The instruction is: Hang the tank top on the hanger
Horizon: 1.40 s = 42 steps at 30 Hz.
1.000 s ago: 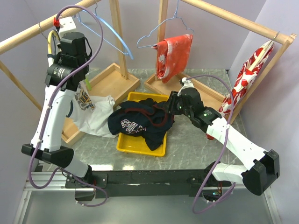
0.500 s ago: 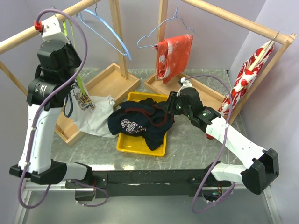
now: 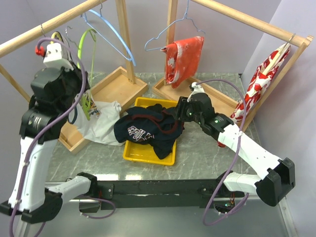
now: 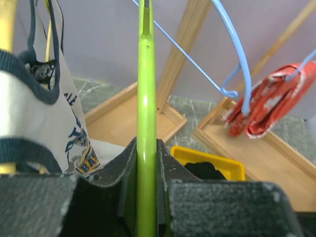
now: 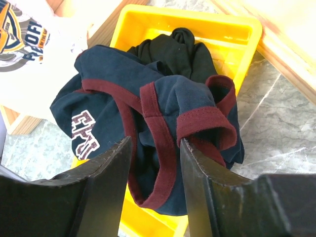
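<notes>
Starting overhead, which arm has what? — Ines

The left gripper point(image 3: 78, 79) is raised beside the wooden rail point(image 3: 24, 37), with the thin lime-green plastic hanger point(image 3: 86, 32) arching above it. The right gripper point(image 3: 178, 114) is down at the dark navy tank top with red trim and white lettering point(image 3: 145, 129), which lies bunched in and over the shallow yellow plastic tray point(image 3: 148, 102). Hanger and tank top are well apart. — Tom

And the left wrist view? — Ines

The hanger point(image 4: 146, 98) runs upright through the left gripper point(image 4: 146, 163), which is clamped on it with both fingers against the green bar. A white tank top with dark trim point(image 4: 34, 113) hangs just beside it. — Tom

The right wrist? — Ines

The right gripper point(image 5: 154, 145) stands about half open, its fingers point(image 5: 111, 168) straddling a fold of red trim on the tank top point(image 5: 168, 98). There is cloth between them but no pinch, so it has hold of nothing. A plain black garment point(image 5: 180, 49) lies in the tray point(image 5: 247, 27) too. — Tom

So which step is this? — Ines

I'd judge it's the pickup: hanger in hand, garment not yet lifted. Next, the right fingers need to close on the trim edge alone, leaving the black garment behind. Then they need to raise it so an opening hangs free for the hanger's arm. — Tom
</notes>
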Tool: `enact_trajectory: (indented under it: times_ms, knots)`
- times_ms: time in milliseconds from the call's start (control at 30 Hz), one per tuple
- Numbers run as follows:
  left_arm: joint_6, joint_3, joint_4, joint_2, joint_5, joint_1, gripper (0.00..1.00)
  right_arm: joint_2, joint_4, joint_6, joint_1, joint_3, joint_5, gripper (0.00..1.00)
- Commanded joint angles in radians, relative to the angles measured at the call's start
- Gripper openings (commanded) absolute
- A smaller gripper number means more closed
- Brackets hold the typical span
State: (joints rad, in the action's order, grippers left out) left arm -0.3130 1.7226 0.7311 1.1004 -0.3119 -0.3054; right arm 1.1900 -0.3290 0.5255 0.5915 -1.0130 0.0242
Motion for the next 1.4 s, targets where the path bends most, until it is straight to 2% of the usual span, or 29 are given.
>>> enact_trajectory:
  times_ms: [0,233,533,667,833,967,1067,1267,1367]
  knots:
    - [-0.017,-0.049,-0.029,-0.111,0.066,-0.001,0.01,-0.066,0.005,-0.018,0.005,0.014,0.040,0.53]
    - [-0.054,-0.168,0.027,-0.276,0.086,-0.001,0.01,-0.109,-0.033,-0.027,0.005,0.034,0.051,0.59]
    - [-0.081,-0.382,0.114,-0.454,0.227,-0.001,0.01,-0.152,-0.058,-0.027,0.042,0.047,0.082,0.61]
    - [-0.069,-0.434,0.160,-0.510,0.303,-0.001,0.01,-0.106,-0.087,-0.032,0.123,0.013,0.180,0.61]
    - [-0.041,-0.489,0.188,-0.556,0.460,-0.001,0.01,-0.026,-0.183,-0.019,0.221,-0.053,0.423,0.60]
    - [0.009,-0.503,0.198,-0.565,0.647,-0.001,0.01,-0.013,-0.196,-0.021,0.226,-0.056,0.497,0.59]
    - [0.061,-0.509,0.212,-0.557,0.782,-0.001,0.01,0.013,-0.183,-0.025,0.226,-0.056,0.493,0.57]
    - [0.081,-0.518,0.186,-0.544,0.885,-0.008,0.01,0.066,-0.164,-0.024,0.223,-0.068,0.481,0.50]
    - [0.087,-0.515,0.189,-0.511,0.904,-0.024,0.01,0.083,-0.145,-0.018,0.206,-0.067,0.454,0.39]
